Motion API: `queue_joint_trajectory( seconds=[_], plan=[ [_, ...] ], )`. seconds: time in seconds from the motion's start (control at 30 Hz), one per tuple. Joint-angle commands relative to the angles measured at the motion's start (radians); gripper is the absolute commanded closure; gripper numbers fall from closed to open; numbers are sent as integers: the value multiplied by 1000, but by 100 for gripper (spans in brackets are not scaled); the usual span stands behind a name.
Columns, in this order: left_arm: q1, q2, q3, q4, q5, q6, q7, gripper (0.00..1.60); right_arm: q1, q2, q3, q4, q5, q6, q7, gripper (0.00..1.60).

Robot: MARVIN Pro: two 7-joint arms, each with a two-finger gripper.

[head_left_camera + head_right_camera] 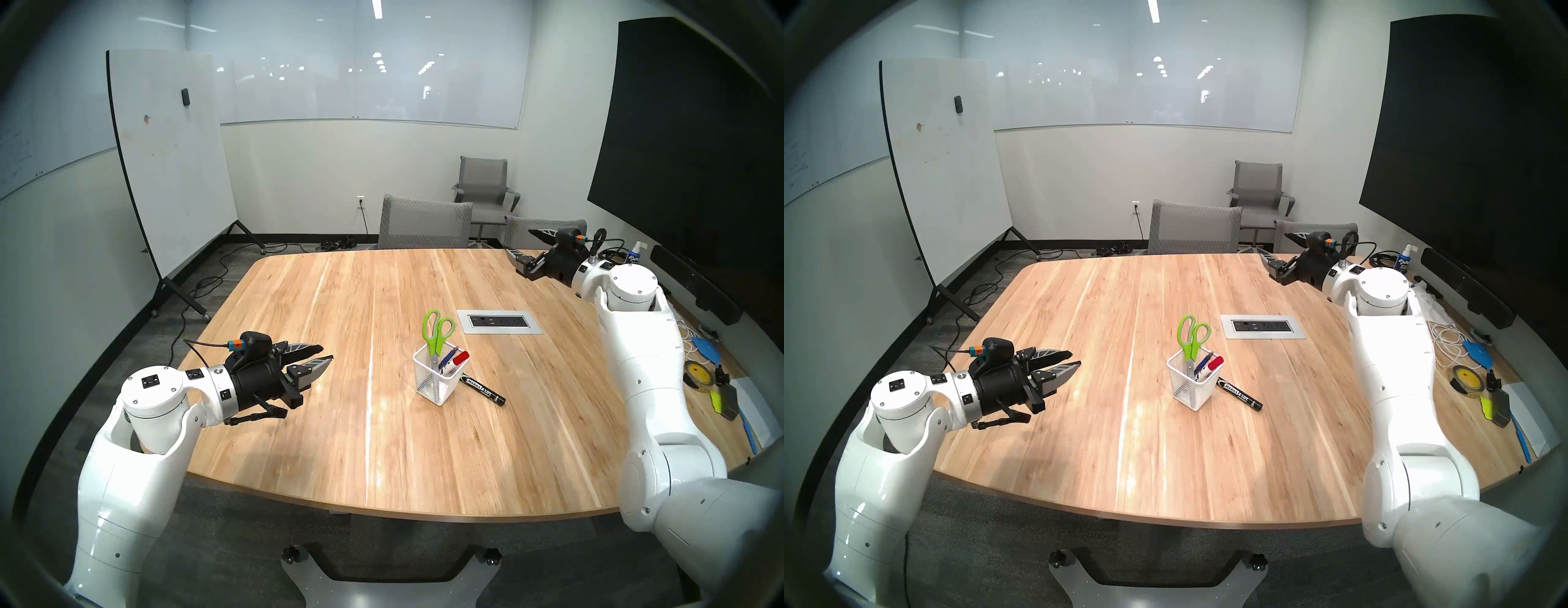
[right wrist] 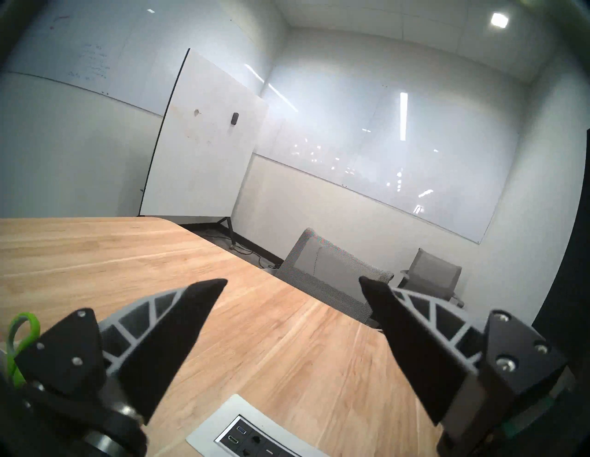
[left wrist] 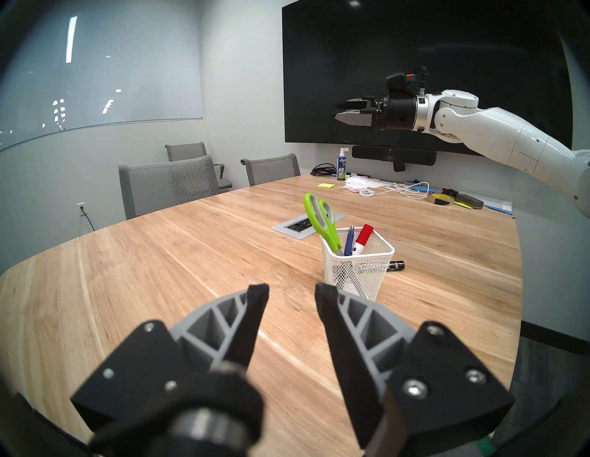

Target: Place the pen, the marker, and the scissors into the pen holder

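The pen holder [image 1: 437,384] is white wire mesh. The scissors [image 1: 436,333] have lime-green loop handles lined in grey and silver blades. The pen [image 1: 447,359] shows blue; the marker [image 1: 460,358] beside it is white with a red cap. A black marker [image 1: 483,389] carries white lettering. The table [image 1: 339,331] is pale streaked wood, with a grey outlet panel [image 1: 499,321].

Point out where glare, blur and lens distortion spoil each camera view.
Head views: ceiling lights glare in streaks on the table and bend its edges. Left wrist: own left gripper soft at its base, while the pen holder and scissors stay sharp. Right wrist: tilted and hazy, with reflections washing out the wall whiteboard.
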Motion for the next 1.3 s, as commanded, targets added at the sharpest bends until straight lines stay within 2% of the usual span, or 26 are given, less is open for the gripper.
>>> queue_joint_trajectory(
  seconds=[0.0,0.13,0.3,0.63,0.67,0.93,1.1,1.27],
  plan=[
    [-4,2,-3,-15,0,-2,-1,67,-67,10,81,-117,76,123,41,0],
    [-5,2,-3,-15,0,-2,-1,67,-137,13,118,-176,92,210,62,0],
    [-5,2,-3,-15,0,-2,-1,67,-191,13,130,-221,97,267,97,0],
    [-4,2,-3,-17,1,-1,-1,67,-293,17,57,-377,25,409,115,0],
    [-4,2,-3,-17,1,-1,-1,67,-285,21,48,-362,24,413,125,0],
    [-3,2,-4,-19,1,0,0,67,-368,14,43,-481,-41,514,83,0],
    [-3,2,-4,-19,2,1,0,67,-410,14,51,-515,-61,542,73,0],
    [-2,2,-4,-19,2,1,0,67,-431,10,58,-502,-63,545,82,0]
  ],
)
